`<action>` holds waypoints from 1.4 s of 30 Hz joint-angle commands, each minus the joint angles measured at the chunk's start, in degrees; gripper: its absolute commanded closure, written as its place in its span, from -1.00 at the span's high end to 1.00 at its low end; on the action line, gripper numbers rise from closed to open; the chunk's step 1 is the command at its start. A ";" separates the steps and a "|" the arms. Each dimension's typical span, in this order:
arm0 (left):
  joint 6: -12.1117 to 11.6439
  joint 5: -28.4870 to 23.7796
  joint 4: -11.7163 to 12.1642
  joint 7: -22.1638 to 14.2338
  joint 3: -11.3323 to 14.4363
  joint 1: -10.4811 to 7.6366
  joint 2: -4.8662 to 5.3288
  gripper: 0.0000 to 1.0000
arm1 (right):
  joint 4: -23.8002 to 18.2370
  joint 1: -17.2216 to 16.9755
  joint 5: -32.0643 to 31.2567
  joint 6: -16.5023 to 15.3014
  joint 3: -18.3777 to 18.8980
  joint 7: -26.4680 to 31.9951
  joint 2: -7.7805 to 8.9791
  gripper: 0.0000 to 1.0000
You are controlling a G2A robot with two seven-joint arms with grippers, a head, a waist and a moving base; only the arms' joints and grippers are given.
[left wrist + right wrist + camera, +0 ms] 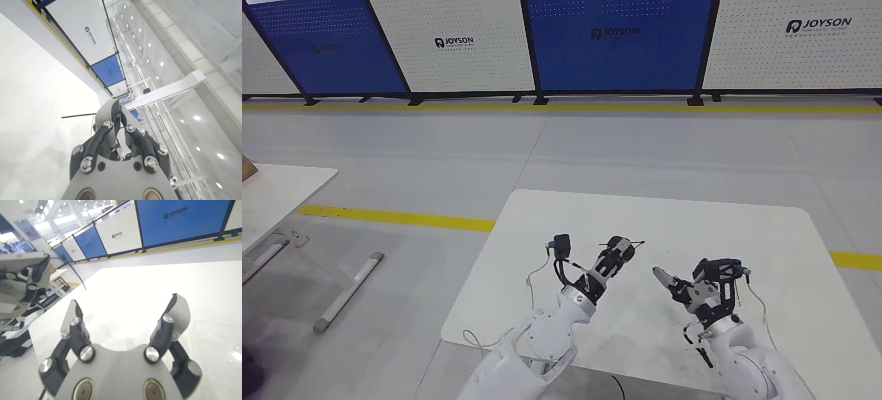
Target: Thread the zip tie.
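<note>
Above the white bench (692, 225), the left tool (117, 111) is clenched on the black zip tie (79, 115), its tail jutting sideways, while the right tool (125, 303) hangs nearby, released and spread wide.

The left gripper (621, 246) holds a thin black zip tie (636, 242) above the white table (762, 235). The right gripper (670, 280) hangs nearby, apart.

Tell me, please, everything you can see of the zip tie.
The zip tie is a thin black strip, plastic by its look, pinched between the shut fingers of the left gripper. Its free length sticks out sideways in the air above the white table, slightly bowed, ending in a pointed tip. The open right gripper is apart from it.
</note>
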 commanded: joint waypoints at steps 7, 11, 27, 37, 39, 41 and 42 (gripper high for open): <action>-0.10 -1.91 -0.50 0.53 -2.30 1.61 0.20 -1.00 | -3.58 -5.00 15.74 3.27 9.63 -5.71 0.19 1.00; -0.22 -2.30 -0.57 0.22 -2.35 1.68 0.20 -1.00 | -3.65 -5.18 17.17 3.38 10.22 -5.93 0.17 1.00; -0.77 2.27 1.05 7.90 -3.75 2.74 0.12 -1.00 | -2.71 -5.39 25.37 2.11 14.16 -5.44 0.22 1.00; -2.63 1.50 3.14 7.96 -6.05 4.17 0.33 -1.00 | -1.73 -4.91 30.75 6.24 17.64 -5.73 0.16 1.00; -2.63 1.50 3.14 7.96 -6.05 4.17 0.33 -1.00 | -1.73 -4.91 30.75 6.24 17.64 -5.73 0.16 1.00; -2.63 1.50 3.14 7.96 -6.05 4.17 0.33 -1.00 | -1.73 -4.91 30.75 6.24 17.64 -5.73 0.16 1.00; -2.63 1.50 3.14 7.96 -6.05 4.17 0.33 -1.00 | -1.73 -4.91 30.75 6.24 17.64 -5.73 0.16 1.00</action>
